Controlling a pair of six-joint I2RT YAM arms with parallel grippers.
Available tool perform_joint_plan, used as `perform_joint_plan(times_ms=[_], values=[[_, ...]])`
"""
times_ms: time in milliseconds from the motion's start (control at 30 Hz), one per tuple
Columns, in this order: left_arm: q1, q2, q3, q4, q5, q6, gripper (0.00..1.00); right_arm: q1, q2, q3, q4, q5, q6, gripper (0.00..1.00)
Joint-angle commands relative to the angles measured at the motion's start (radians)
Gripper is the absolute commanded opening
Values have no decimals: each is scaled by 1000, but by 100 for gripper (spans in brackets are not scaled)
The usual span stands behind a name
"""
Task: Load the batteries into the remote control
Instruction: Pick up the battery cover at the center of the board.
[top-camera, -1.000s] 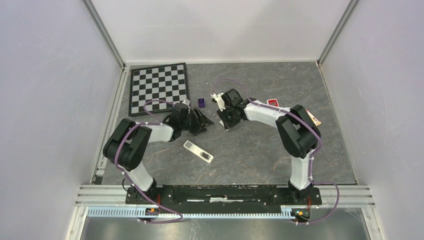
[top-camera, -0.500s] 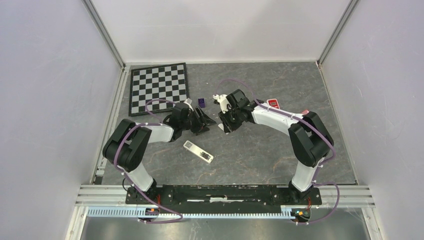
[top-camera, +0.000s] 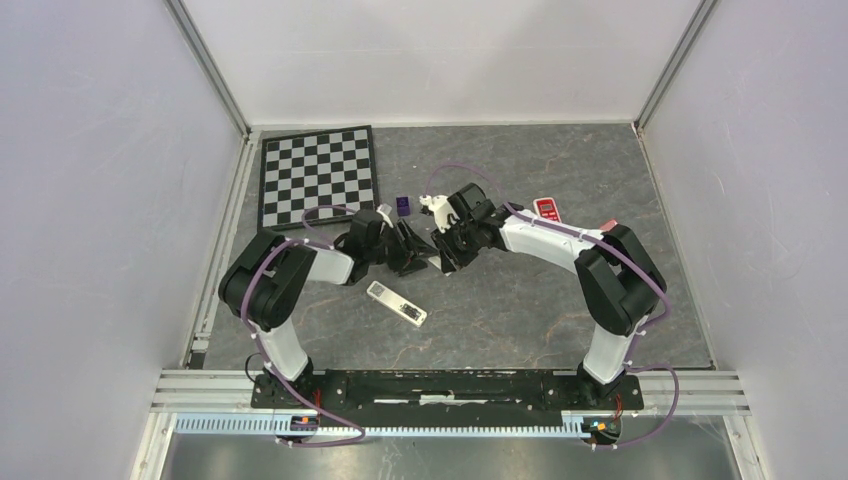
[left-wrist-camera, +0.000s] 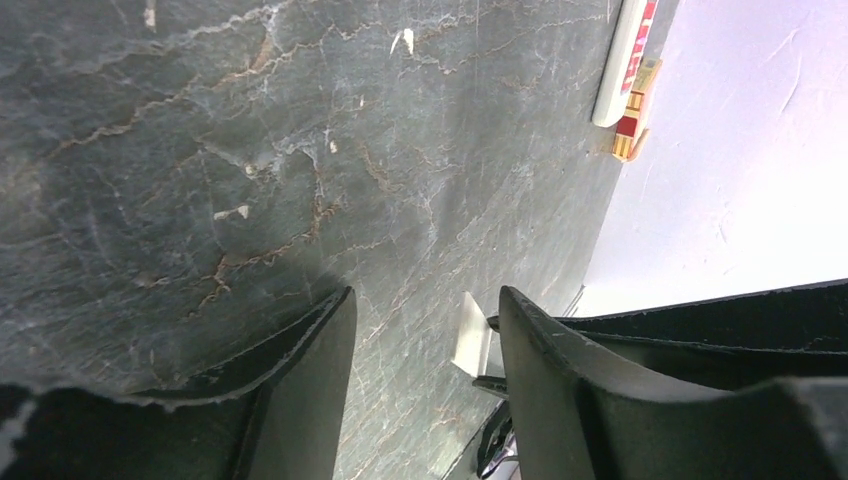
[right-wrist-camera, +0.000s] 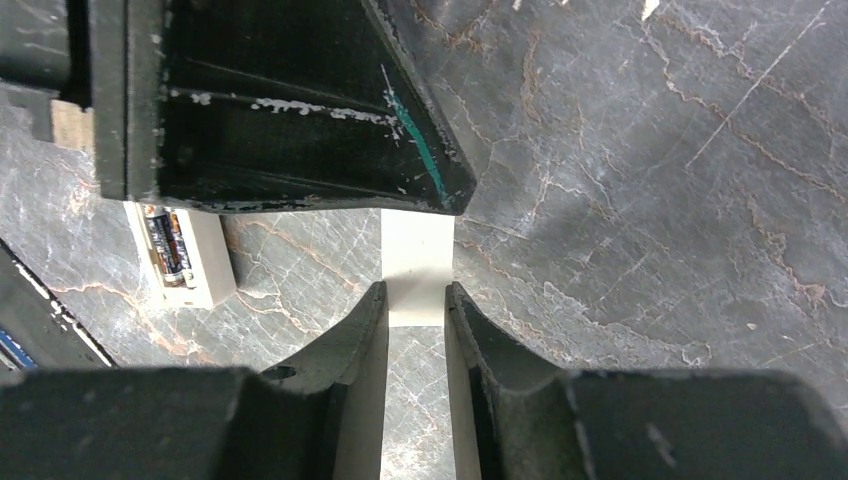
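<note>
The white remote control lies on the table in front of both grippers. In the right wrist view its open end shows two dark, brownish-gold batteries lying in the compartment. My right gripper is shut on a small flat white cover piece and holds it low over the table. My left gripper is open and empty. It is close beside the right gripper, and the white piece stands edge-on just inside its right finger.
A small purple cube sits just behind the grippers. A chessboard lies at the back left. A red-faced remote lies behind the right arm, with a small red object beside it. White walls enclose the table.
My left gripper has moved right, closing the gap to the right gripper. My right gripper has shifted slightly nearer with the white piece. The remote has not moved.
</note>
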Motion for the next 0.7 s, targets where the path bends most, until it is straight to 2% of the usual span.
perform_joint_plan(times_ms=[0, 367, 500, 667], values=[[-8, 30, -29, 67, 34, -85, 60, 7, 2, 24, 30, -41, -5, 29], [-10, 66, -75, 197, 79, -195, 22, 15, 57, 63, 57, -57, 7, 29], [-10, 71, -82, 199, 63, -197, 18, 17, 62, 54, 67, -19, 7, 30], [-10, 79, -83, 207, 58, -184, 9, 15, 34, 33, 72, 33, 5, 38]])
